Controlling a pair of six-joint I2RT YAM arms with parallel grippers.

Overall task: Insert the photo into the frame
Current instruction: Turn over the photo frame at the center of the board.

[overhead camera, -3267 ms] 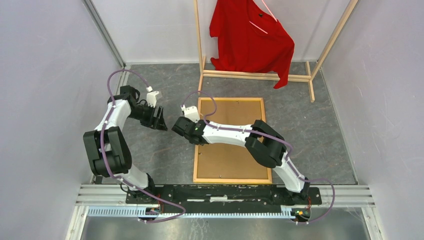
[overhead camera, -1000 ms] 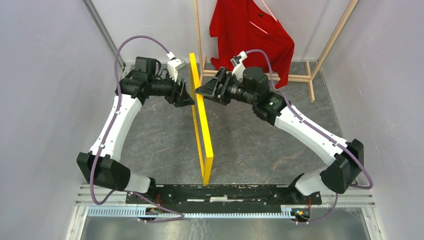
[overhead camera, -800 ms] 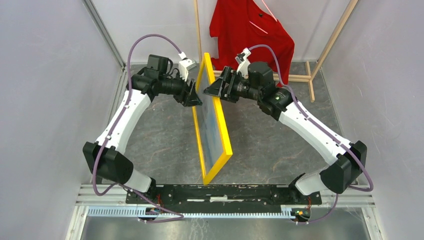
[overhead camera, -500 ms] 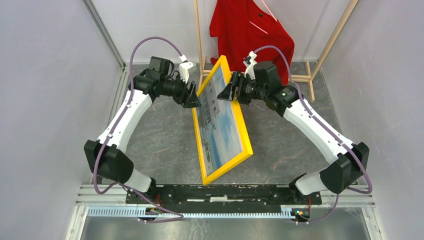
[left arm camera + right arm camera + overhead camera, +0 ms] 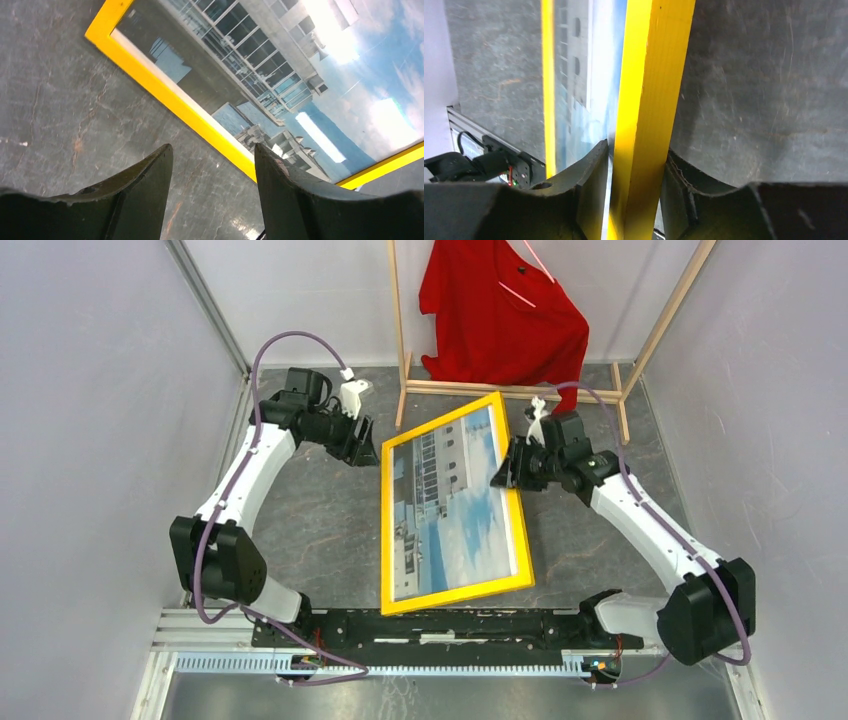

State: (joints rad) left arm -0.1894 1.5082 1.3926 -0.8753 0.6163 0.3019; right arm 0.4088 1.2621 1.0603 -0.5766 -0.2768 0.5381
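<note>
- The right gripper [image 5: 636,160] is clamped on the right bar of the frame [image 5: 455,597], one finger on each side of the yellow wood.
- The left gripper [image 5: 214,160] hangs with its fingers apart over bare floor [image 5: 300,520], just left of the frame's far left corner and not touching it.
- Behind both grippers, a black rail [image 5: 560,625] carries the arm bases.
- The floor is a dark grey mat with a stone pattern.
- Between the grippers the frame faces up, with the photo [image 5: 455,510] inside it, building to the left and sky to the right.
- Beyond the grippers stands a wooden rack [image 5: 510,392] with a red shirt [image 5: 500,320].
- Pale walls [image 5: 90,440] close in both sides.
- Glare washes out part of the photo in the left wrist view.
- The frame's back is hidden, and the shirt's top is cut off.
</note>
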